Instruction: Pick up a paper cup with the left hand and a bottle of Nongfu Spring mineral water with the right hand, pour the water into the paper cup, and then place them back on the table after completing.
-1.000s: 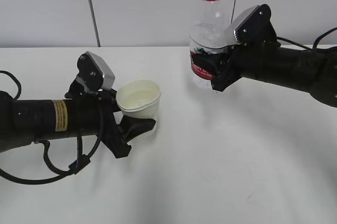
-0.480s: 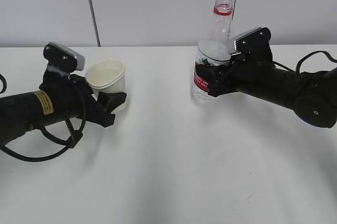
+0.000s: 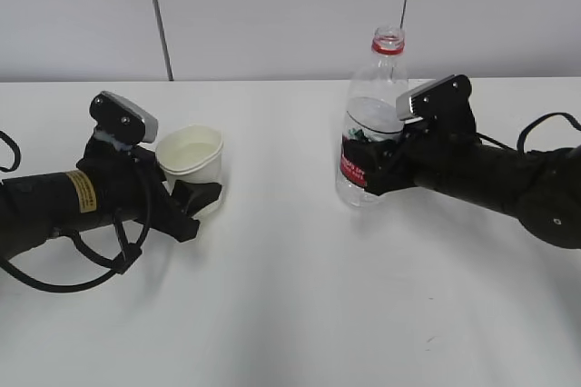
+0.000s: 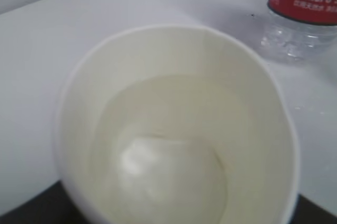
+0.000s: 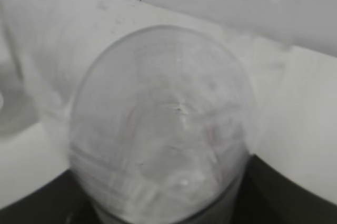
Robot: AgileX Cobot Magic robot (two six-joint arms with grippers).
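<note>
Free room and obstacles. Wide bare strip of table [image 3: 290,296] runs between cup [image 3: 191,153] at left and bottle [image 3: 370,133] at right; the two stand well apart, w/ open passage through the middle. Front of table bare across full width. Left arm [image 3: 64,210] lies low to the left of cup, blocking approach from left; right arm [image 3: 499,178] blocks bottle's right side. Wall [image 3: 272,14] closes the rear.
</note>
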